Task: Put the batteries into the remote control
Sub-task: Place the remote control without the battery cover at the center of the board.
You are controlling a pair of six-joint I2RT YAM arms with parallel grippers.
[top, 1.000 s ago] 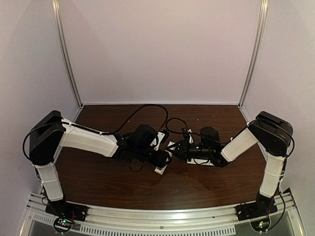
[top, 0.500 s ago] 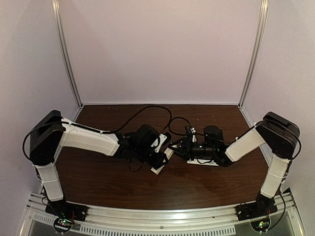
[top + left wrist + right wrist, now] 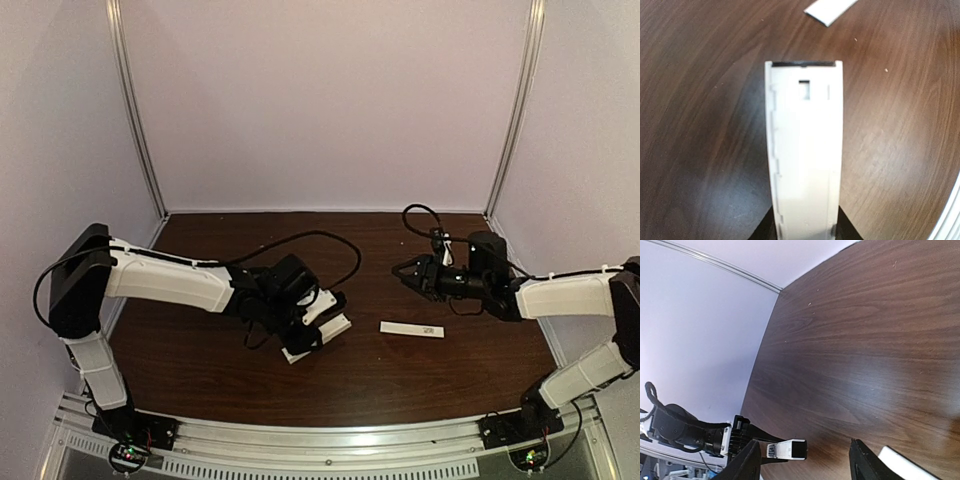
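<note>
We had drawn the right gripper (image 3: 399,270) back toward 3 o'clock, fingers spread, empty; the left gripper (image 3: 313,335) kept the remote control (image 3: 805,150) clenched, at 9 o'clock of the strip (image 3: 412,329); batteries unseen, loading likely pending.

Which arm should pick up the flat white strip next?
Right. The right gripper is open and empty near the strip; the left gripper is shut on the remote control.

Light: bright, diffuse, from above.
Glare: pale sheen across the bench (image 3: 865,355).
Shadow: soft, beside the remote control (image 3: 805,150).
</note>
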